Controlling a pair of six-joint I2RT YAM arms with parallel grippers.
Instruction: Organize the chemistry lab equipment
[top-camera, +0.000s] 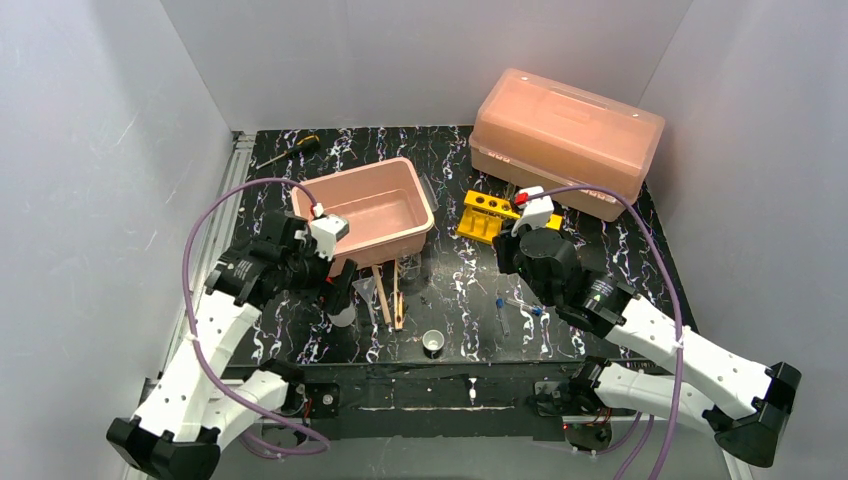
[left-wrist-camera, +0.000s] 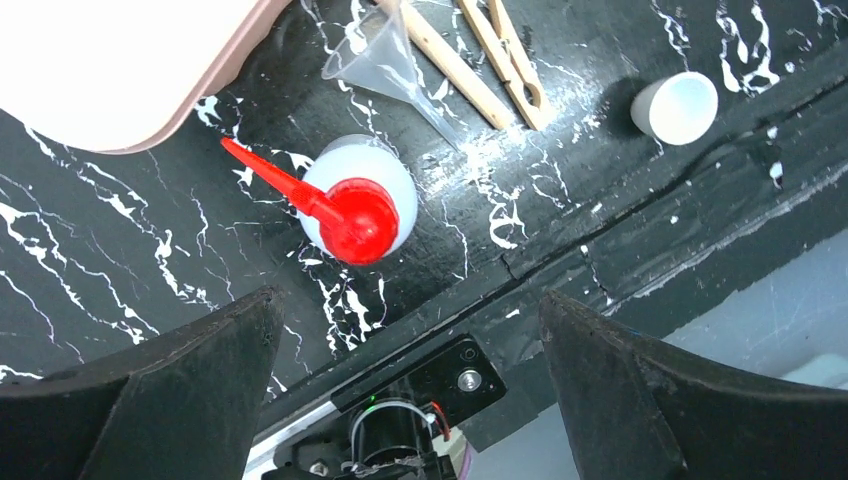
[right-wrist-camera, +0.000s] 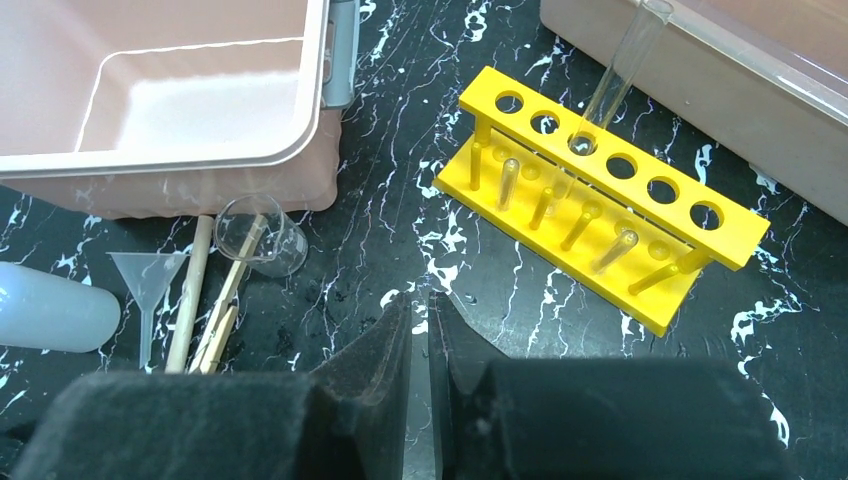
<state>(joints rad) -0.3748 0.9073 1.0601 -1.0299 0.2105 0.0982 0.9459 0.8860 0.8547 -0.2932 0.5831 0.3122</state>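
1. Our left gripper (left-wrist-camera: 410, 400) is spread wide with nothing between the fingers. It hangs right over the small white squeeze bottle with red nozzle (left-wrist-camera: 355, 200), which stands on the black marbled table (left-wrist-camera: 120, 280) near the front edge, just off the corner of the open pink tub (left-wrist-camera: 110, 70).
2. Our right gripper (right-wrist-camera: 420, 330) is pinched almost together, with only a sliver of gap and nothing in it. It points at the bare table just in front of the yellow holed rack (right-wrist-camera: 600, 200).
3. Out from the left side, a clear funnel (left-wrist-camera: 385, 62) lies beside the bottle. The wooden clamps (left-wrist-camera: 500, 60) are next to that, and the tiny white cup (left-wrist-camera: 678, 106) sits a bit further along, near the table edge.
4. The clear glass beaker (right-wrist-camera: 262, 235) sits just beside the tub's near wall, touching the clamp ends.
5. The rack stands between the tub and the big lidded box (top-camera: 565, 140). One clear tube (right-wrist-camera: 615, 80) stands tilted in a back hole.
6. The blue-capped clear tubes (top-camera: 520, 312) lie loose on the table near the right arm.
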